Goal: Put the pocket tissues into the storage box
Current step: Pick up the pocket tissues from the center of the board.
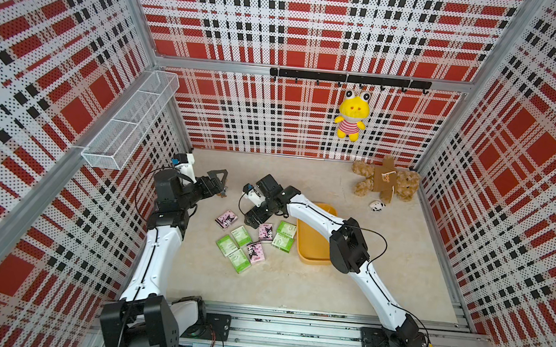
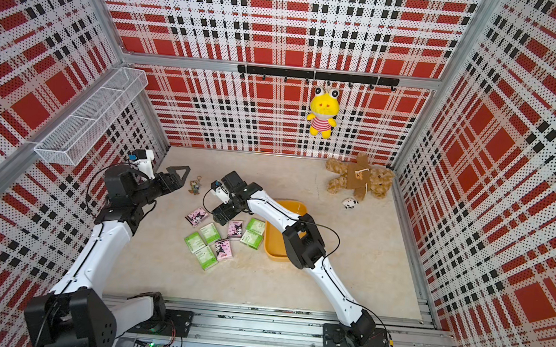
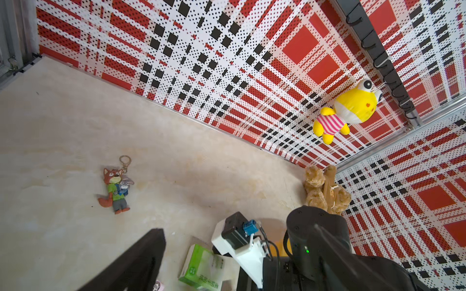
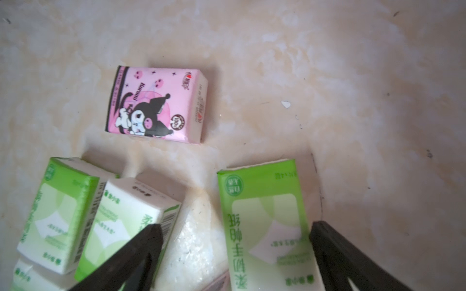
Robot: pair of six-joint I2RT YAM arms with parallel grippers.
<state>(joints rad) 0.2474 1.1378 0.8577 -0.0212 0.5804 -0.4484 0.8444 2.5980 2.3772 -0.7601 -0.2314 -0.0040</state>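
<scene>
Closest to the lens, the metal rail (image 1: 290,321) carries two arm bases at the near edge of the table (image 1: 293,287). Eight pocket tissues (image 1: 241,236) show in both top views: five green-and-white and three pink with a dark cartoon figure. They lie in a loose cluster on the table.

The one yellow storage box (image 1: 311,243) sits just beside that cluster, partly covered by the right forearm. All eight packs lie outside it, on the side toward the left arm.

The right gripper (image 1: 253,219) hangs low over the far edge of the cluster with its pincer spread wide. In the right wrist view a green pack (image 4: 267,226) lies between the two black fingers (image 4: 335,252), which are not closed on it. A pink pack (image 4: 156,103) lies apart beyond them.

The left gripper (image 1: 217,179) is raised near the left wall; its pincer is spread wide. One keychain charm (image 3: 116,186) lies on the table near it.

One white wire basket (image 1: 128,121) is fixed to the left wall, and only the wall pattern shows through its mesh. One yellow frog plush (image 1: 352,113) hangs from the black hook rail (image 1: 314,75). One brown teddy bear (image 1: 385,181) and one small black-and-white toy (image 1: 377,205) lie toward the far right corner.
</scene>
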